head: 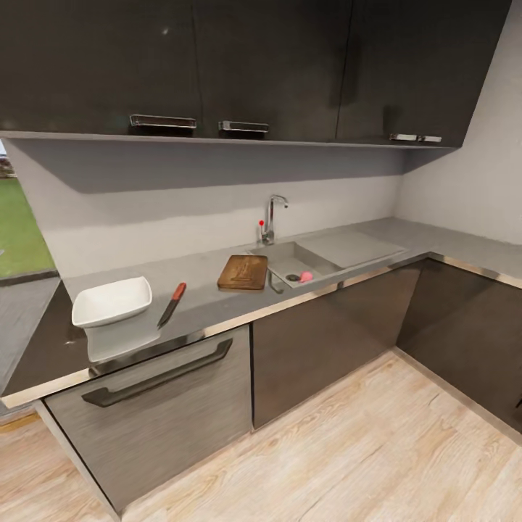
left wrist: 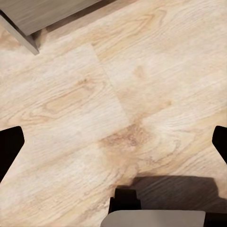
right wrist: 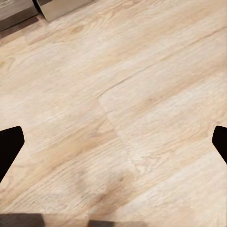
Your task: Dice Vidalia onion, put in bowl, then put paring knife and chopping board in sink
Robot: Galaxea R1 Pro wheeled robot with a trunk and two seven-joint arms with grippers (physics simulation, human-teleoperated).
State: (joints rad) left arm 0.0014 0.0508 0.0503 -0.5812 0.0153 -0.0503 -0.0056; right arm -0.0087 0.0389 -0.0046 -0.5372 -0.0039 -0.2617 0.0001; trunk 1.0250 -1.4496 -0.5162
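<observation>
A kitchen corner seen from the head camera, the robot standing back on the floor with nothing yet taken up. At the left of the frame a shallow white square bowl (head: 112, 300) with rounded corners sits on the smooth grey desk (head: 203, 301), which has a metallic front edge over dark cabinets. Just right of it lies the paring knife (head: 172, 304), dark blade toward the lower left, red-orange handle toward the upper right, its long axis running diagonally. Right again, near the centre, the dark brown wooden chopping board (head: 243, 272) lies flat, touching or just beside the edge of the grey steel sink (head: 330, 255), whose chrome angular tap (head: 272, 215) and red-tipped knob stand behind it. The Vidalia onion (head: 307, 276), a small round pinkish bulb, rests in the basin beside the drain, right of centre; judging by that, it lies ahead and slightly right, so the right arm looks the nearer for the coming reach.

In the wrist views both arms point down at pale wood-grain floor (left wrist: 118, 104), well apart from the desk. The left tool (left wrist: 113, 149) shows dark fingertips (left wrist: 9, 146) at opposite frame edges, spread and released; the right tool (right wrist: 113, 146) likewise stands released, grasping nothing.
</observation>
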